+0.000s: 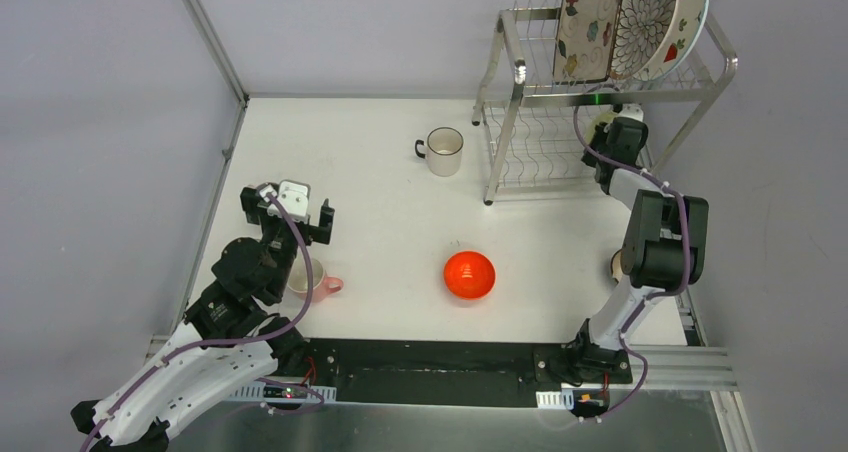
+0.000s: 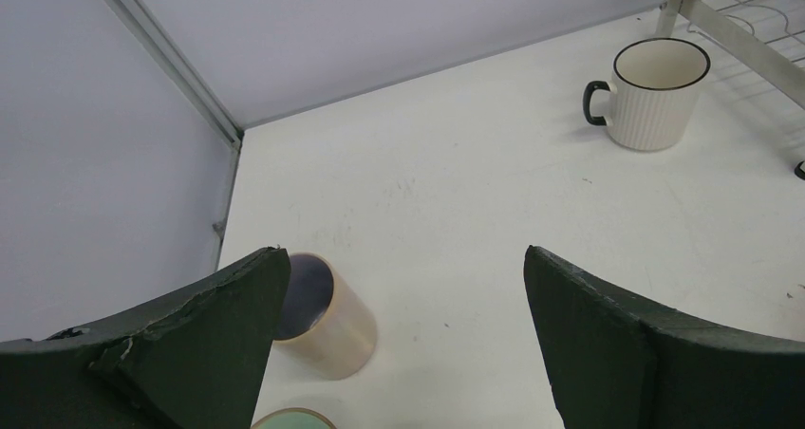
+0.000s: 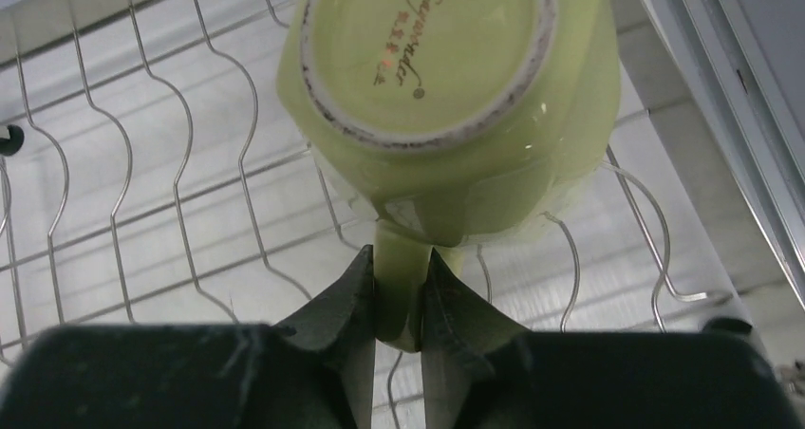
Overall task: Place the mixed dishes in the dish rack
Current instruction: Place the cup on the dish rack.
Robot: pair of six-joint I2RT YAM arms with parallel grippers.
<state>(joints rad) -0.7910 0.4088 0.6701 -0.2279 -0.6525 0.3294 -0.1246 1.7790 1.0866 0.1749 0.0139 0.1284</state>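
The dish rack [image 1: 520, 72] stands at the back right with two patterned plates [image 1: 645, 17] upright in its upper shelf. My right gripper [image 3: 399, 258] is shut on the handle of the yellow cup [image 3: 446, 68], whose base faces the camera over the rack's lower wire shelf [image 3: 142, 192]. From above, this gripper [image 1: 612, 132] reaches under the upper shelf. My left gripper [image 2: 403, 253] is open and holds nothing. It hovers at the left [image 1: 290, 212] over the pink cup [image 2: 327, 320], which stands upright. A white cup [image 1: 443, 150] and a red-orange bowl [image 1: 469, 274] sit on the table.
A pale green rim [image 2: 292, 418] shows at the bottom edge of the left wrist view. A dish's edge [image 1: 617, 264] peeks out behind the right arm. Walls with metal frame posts [image 1: 210, 42] enclose the table on the left and at the back.
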